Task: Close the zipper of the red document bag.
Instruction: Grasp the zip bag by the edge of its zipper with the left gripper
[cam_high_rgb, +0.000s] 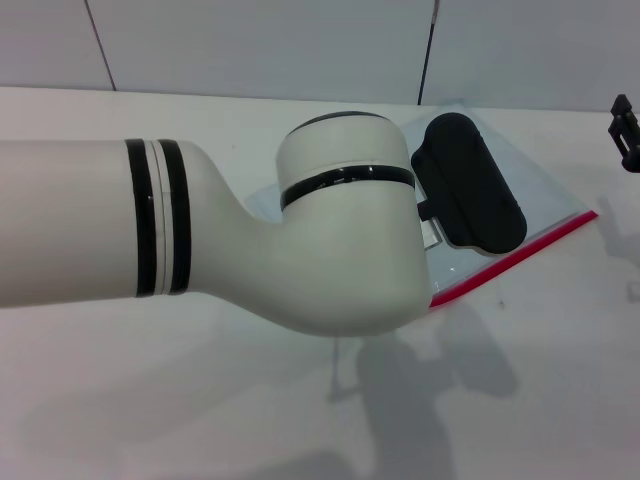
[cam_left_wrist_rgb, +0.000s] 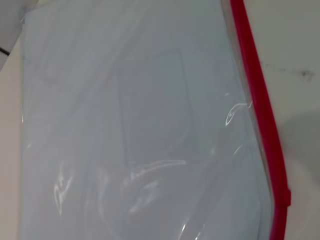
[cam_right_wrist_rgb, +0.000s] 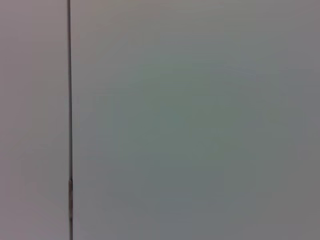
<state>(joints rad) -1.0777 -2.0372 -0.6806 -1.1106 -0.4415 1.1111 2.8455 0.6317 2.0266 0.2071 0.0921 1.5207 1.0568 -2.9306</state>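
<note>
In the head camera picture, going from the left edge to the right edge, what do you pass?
The left arm reaching in from the left, then its black wrist part over the red document bag, then the far end of the zipper, then the right end effector at the right edge.

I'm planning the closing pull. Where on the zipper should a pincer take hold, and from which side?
Grip the zipper on its small raised nub along the red strip, probably the slider. Come from above: the red document bag lies flat on the table, leaving only its top face open.
</note>
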